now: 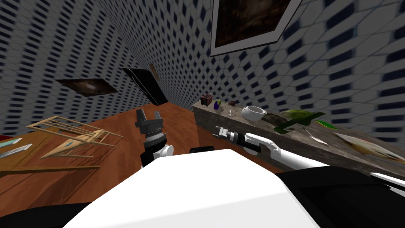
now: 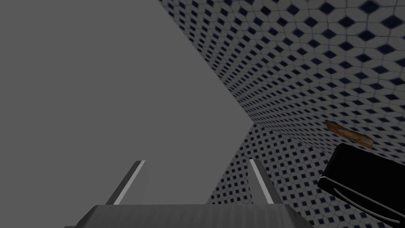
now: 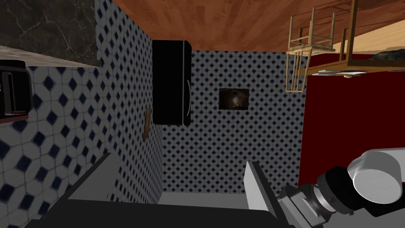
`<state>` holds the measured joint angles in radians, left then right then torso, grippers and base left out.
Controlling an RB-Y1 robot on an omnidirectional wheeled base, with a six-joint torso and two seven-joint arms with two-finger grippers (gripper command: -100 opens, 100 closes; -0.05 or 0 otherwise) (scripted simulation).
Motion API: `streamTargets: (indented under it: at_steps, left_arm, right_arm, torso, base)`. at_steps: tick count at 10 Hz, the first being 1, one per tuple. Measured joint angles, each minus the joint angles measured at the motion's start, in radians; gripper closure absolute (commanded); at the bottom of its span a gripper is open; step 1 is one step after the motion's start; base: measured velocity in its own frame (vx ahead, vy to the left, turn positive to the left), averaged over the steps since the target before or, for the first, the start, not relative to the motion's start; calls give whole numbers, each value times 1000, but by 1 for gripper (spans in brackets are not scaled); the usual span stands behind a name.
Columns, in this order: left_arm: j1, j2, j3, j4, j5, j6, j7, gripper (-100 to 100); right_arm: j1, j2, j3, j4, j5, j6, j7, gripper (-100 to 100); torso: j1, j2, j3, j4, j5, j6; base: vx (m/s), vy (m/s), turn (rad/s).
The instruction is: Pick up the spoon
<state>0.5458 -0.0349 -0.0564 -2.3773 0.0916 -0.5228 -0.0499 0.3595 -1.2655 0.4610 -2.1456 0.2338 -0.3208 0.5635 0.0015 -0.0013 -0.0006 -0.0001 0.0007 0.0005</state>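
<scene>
My right gripper (image 1: 216, 132) hangs with its fingers spread and nothing between them. It is just off the front edge of the counter (image 1: 205, 118) and points along it toward the far end. On the counter beyond it sit a white bowl (image 1: 253, 113) and then some green clutter (image 1: 297, 115). The spoon (image 1: 317, 139), as I read that small pale thing, lies left of the bowl, between it and the purple item, toward the far left end. I'd swing the hand right, tip the fingers down and straddle the handle crosswise, keeping low. My left gripper (image 1: 148, 114), also open, points up over the floor.
</scene>
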Motion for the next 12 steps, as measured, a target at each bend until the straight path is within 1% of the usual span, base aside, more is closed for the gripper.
streamTargets:
  at_steps: [1,2,3,4,5,6,7,8,9,10,11,12]
  left_arm:
    - [0,0,0,0,0,0,0,0]
    - [0,0,0,0,0,0,0,0]
    - [0,0,0,0,0,0,0,0]
    - [0,0,0,0,0,0,0,0]
    - [0,0,0,0,0,0,0,0]
    - [0,0,0,0,0,0,0,0]
    - [0,0,0,0,0,0,0,0]
    - [0,0,0,0,0,0,0,0]
    - [0,0,0,0,0,0,0,0]
    - [0,0,0,0,0,0,0,0]
    - [0,0,0,0,0,0,0,0]
    - [0,0,0,0,0,0,0,0]
  right_arm:
    - [2,-19,-2,2,0,-1,6,-100]
    - [-7,-44,19,20,14,5,27,-100]
    - [3,-76,19,26,18,6,48,-100]
    - [0,-111,34,35,29,16,71,-100]
    - [-5,-136,52,46,42,25,93,-100]
    - [-15,-156,82,70,62,35,120,-100]
    - [-8,-185,82,79,65,36,142,-100]
    - [-1,-210,77,81,63,32,151,-100]
    - [-8,-237,99,94,79,41,172,-100]
    - [-14,-265,112,102,87,49,187,-100]
    - [-4,-294,122,121,99,53,213,-100]
    - [9,-318,125,128,106,58,241,-100]
  torso:
    - [-1,1,0,0,0,0]
    - [0,0,0,0,0,0]
    - [0,-1,-1,0,0,0]
    - [0,-2,-1,-1,0,0]
    - [0,-2,-1,-1,0,0]
    - [-1,-4,-2,-1,0,0]
    - [-1,-3,-2,-1,0,0]
    - [-2,0,0,0,0,0]
    - [-1,-1,0,0,0,0]
    - [-2,-2,-1,0,-1,0]
    - [-4,-4,-2,-1,-1,0]
    - [-4,-4,-2,-1,-1,0]
  base:
    - [45,40,123]
    - [54,40,87]
    - [79,40,120]
    - [70,36,68]
    - [95,30,134]
    - [73,22,77]
    - [24,9,-11]
    - [50,22,135]
    - [73,5,81]
    - [115,-16,134]
    - [92,-16,78]
    - [87,-6,151]
